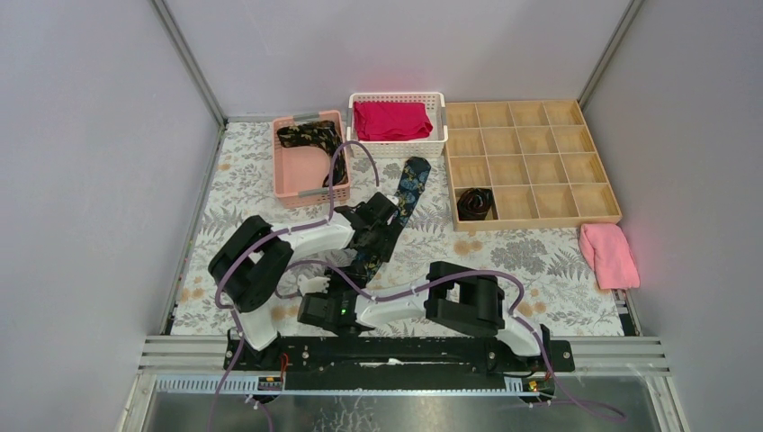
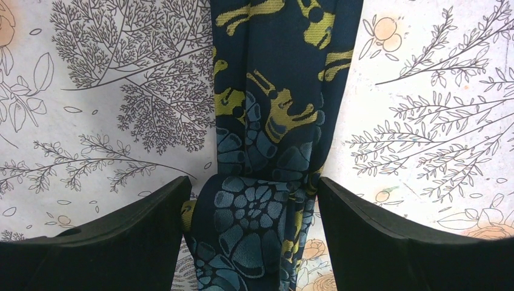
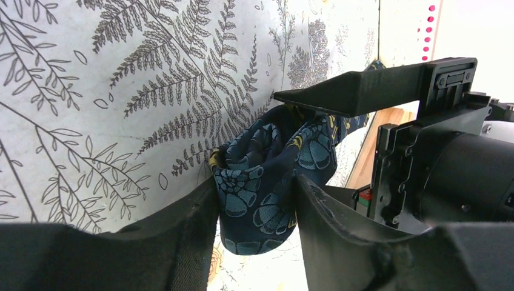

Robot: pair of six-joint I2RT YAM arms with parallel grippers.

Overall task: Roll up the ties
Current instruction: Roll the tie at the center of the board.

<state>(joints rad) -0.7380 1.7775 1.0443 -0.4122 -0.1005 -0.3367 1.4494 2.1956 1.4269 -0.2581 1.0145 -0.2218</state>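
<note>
grey walls [image 1: 90,135] box in a floral-clothed table [image 1: 540,261]. the tie [image 1: 407,191] lies diagonally mid-table. left gripper [image 2: 251,188] reaches forward, spread wide astride it, perhaps brushing its edges. right gripper [image 3: 254,188] lies low, pinching the rolled near end.

Robot lab test cell

Plain grey panel walls [image 1: 90,135] on aluminium posts [image 1: 189,63] box in a table [image 1: 540,261] under a leaf-printed cover. The left arm [image 1: 270,252] and right arm [image 1: 459,301], trailing purple cables [image 1: 468,274], are bolted to a metal rail [image 1: 405,349] at its near edge. A pink basket [image 1: 310,191], a white basket [image 1: 396,148] and a wooden divider tray [image 1: 531,160] stand at the back.
</note>
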